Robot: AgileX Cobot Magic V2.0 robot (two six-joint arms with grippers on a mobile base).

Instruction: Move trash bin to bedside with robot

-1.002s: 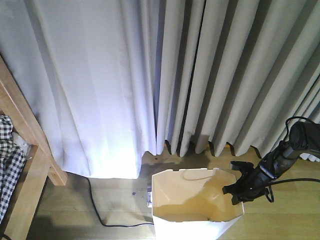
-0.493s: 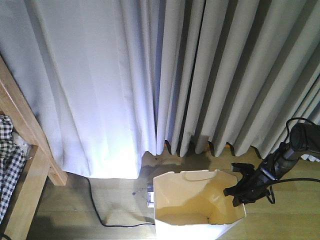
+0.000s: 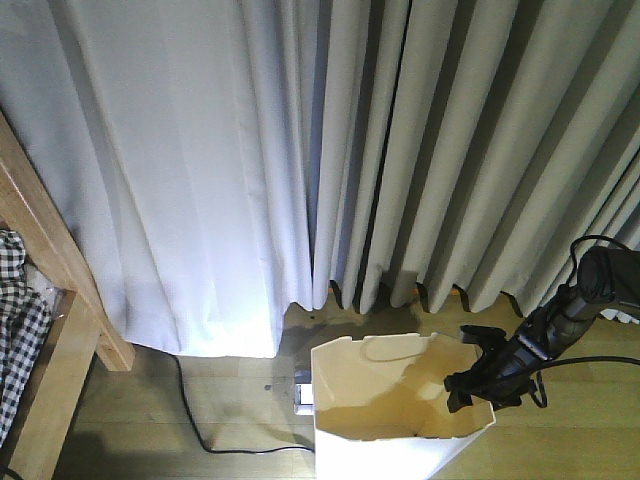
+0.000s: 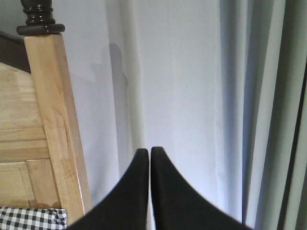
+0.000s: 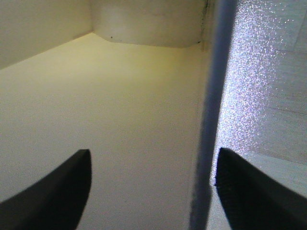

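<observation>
Right wrist view: right tool (image 5: 152,191) spread wide, one black finger (image 5: 53,191) over the cream interior of the trash bin (image 5: 96,96), the other finger outside the wall; the thin rim (image 5: 208,124) runs between them, touching neither.

Left wrist view: left tool (image 4: 150,158) pressed together, tips meeting, nothing between them. It points at pale curtain (image 4: 192,72). Bed frame (image 4: 43,120) to its left, light wood post with a dark finial; checked bedding (image 4: 29,218) at the lower edge.

Front view: trash bin (image 3: 400,440) upright on the wood floor (image 3: 200,400), bottom centre-right, just before the curtain hem. Right tool (image 3: 480,375) straddles its right rim. Bed frame (image 3: 50,300) at far left, well apart from the bin. Black cable (image 3: 200,430) lies on the floor between them. Curtain (image 3: 300,150) fills the background.
</observation>
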